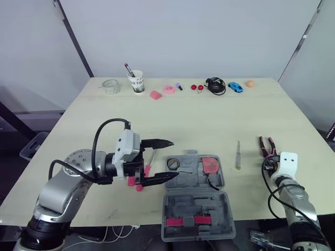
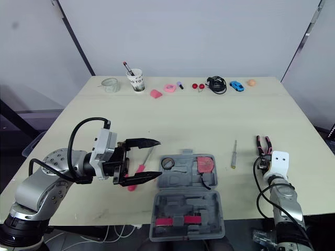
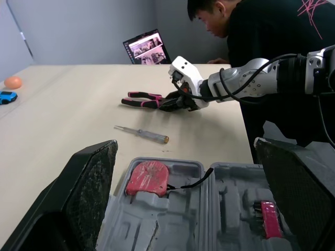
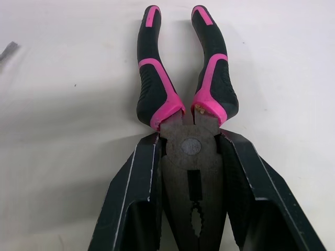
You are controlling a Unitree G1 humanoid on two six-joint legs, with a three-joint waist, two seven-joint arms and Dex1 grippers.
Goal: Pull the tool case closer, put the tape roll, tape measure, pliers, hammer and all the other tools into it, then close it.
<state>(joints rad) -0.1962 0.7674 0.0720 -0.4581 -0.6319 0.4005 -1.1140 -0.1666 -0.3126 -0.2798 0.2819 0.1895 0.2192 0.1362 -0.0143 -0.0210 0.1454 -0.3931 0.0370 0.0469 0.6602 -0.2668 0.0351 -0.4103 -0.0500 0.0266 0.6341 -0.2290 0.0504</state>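
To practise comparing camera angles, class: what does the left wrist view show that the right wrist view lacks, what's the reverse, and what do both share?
Left wrist view: the open tool case with a tape measure in it, a screwdriver, a laptop and a person in black. Right wrist view: the pliers close up, pivot and toothed nose, with the right end effector shut on the head. Shared: the pliers, that end effector, the pale table.

Bare table (image 1: 209, 120) lies beyond the tool case (image 1: 220, 201); a screwdriver (image 1: 238, 155) lies between it and the pliers (image 1: 267, 146).
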